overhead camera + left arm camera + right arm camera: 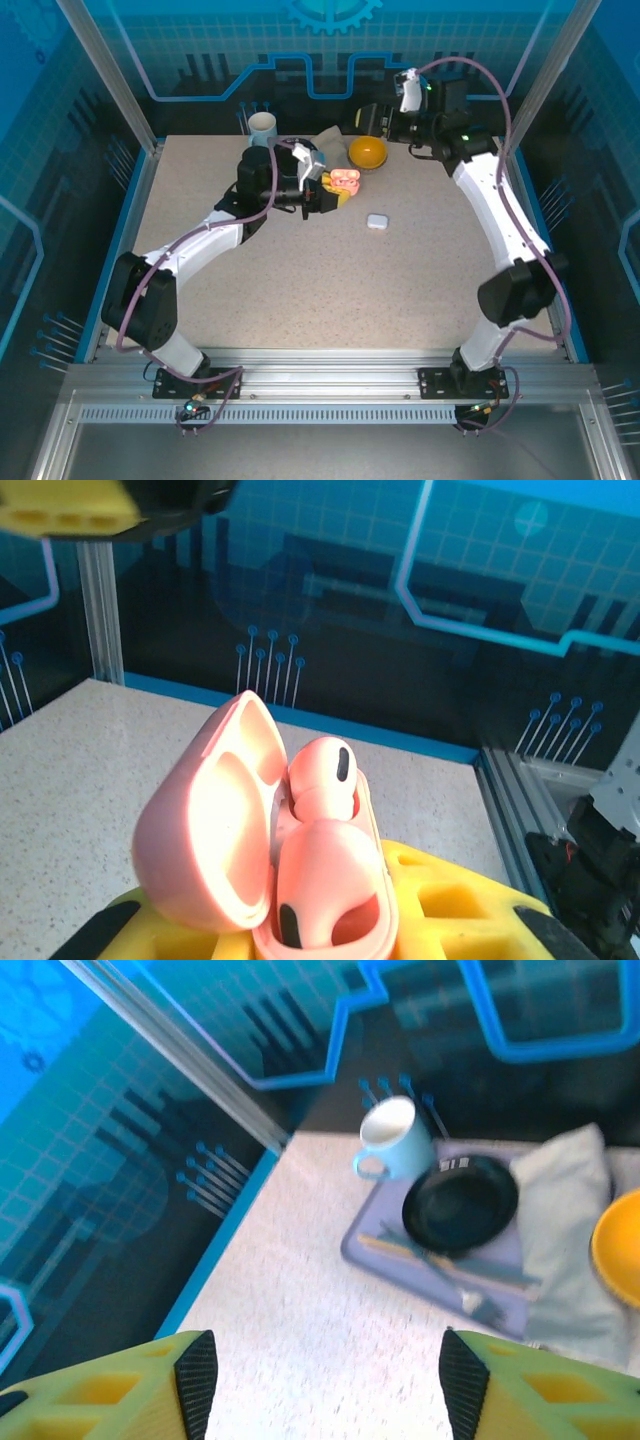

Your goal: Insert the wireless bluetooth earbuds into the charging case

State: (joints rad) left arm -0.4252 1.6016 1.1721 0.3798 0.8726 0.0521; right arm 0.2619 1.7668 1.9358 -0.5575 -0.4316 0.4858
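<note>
My left gripper [335, 190] pinches the open pink charging case [300, 880], pink earbuds [322, 780] seated; my right gripper [325, 1380] gapes empty, beyond and right of it.

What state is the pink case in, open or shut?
Open: the pink case's lid swings away from me, exposing both pink earbuds inside.

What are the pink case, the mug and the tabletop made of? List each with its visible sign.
The pink case: likely moulded plastic, smooth satin, soft highlights on the open lid. The mug: probably glazed ceramic, pale blue with white inside, thick rim. The tabletop: speckled beige, matte; laminate or stone-look, unclear.
</note>
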